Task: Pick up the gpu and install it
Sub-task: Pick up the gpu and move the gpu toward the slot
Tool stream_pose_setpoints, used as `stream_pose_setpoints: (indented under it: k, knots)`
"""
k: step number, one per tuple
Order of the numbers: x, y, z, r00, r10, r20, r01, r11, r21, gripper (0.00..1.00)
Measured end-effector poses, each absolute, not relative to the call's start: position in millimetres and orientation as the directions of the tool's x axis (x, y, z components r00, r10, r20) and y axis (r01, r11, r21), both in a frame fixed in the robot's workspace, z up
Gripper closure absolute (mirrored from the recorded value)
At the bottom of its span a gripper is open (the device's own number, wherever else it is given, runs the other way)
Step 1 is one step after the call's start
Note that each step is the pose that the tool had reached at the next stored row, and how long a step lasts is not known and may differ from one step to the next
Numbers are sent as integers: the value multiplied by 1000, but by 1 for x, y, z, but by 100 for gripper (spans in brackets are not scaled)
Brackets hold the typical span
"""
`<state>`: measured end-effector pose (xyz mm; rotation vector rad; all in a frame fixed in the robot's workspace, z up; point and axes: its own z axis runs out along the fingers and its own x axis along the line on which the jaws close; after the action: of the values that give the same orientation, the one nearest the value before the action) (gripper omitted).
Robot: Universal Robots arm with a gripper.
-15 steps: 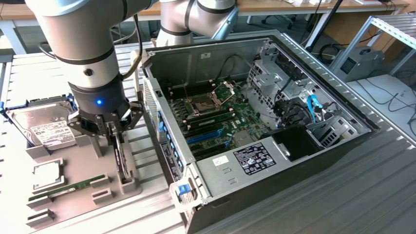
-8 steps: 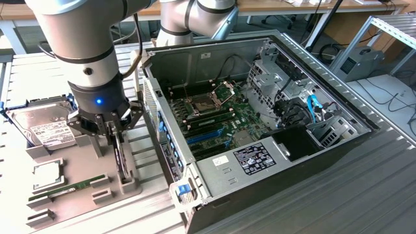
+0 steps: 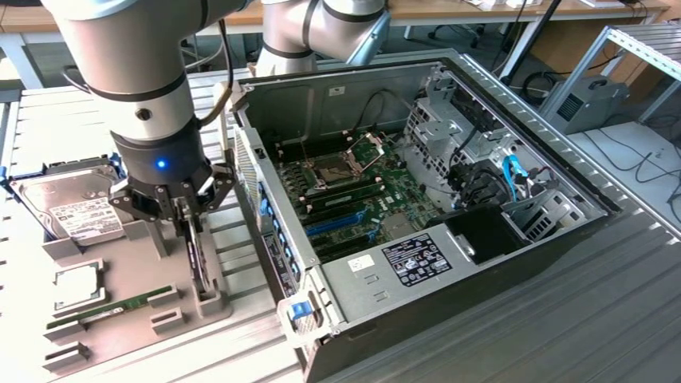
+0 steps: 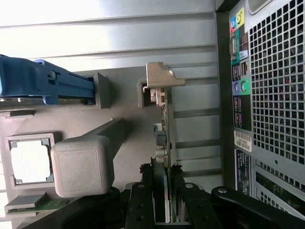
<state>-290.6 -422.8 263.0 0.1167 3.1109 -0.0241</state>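
Note:
The gpu (image 3: 194,255) stands on edge in a slot of the grey holder tray (image 3: 139,323), to the exterior view's left of the open computer case (image 3: 319,96). My gripper (image 3: 183,209) is lowered straight onto the card's upper edge. In the wrist view, its black fingers (image 4: 143,200) press against both faces of the gpu (image 4: 167,129), shut on it. The card's silver bracket (image 4: 162,76) still sits in the holder's end slot. Inside the case lies the motherboard with blue expansion slots (image 3: 338,223).
On the same tray sit a silver hard drive (image 3: 75,209) in a blue carrier (image 4: 43,86), a square processor (image 3: 76,283) and a green RAM stick (image 3: 107,307). A grey tray post (image 4: 83,164) stands beside the fingers. The case's rear panel (image 4: 271,95) is close by.

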Motion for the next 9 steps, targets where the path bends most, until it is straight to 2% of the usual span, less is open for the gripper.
stream_pose_setpoints:
  k: [9]
  knots:
    - [-291, -423, 265, -997, 75, -29, 75, 997, -14, 73]
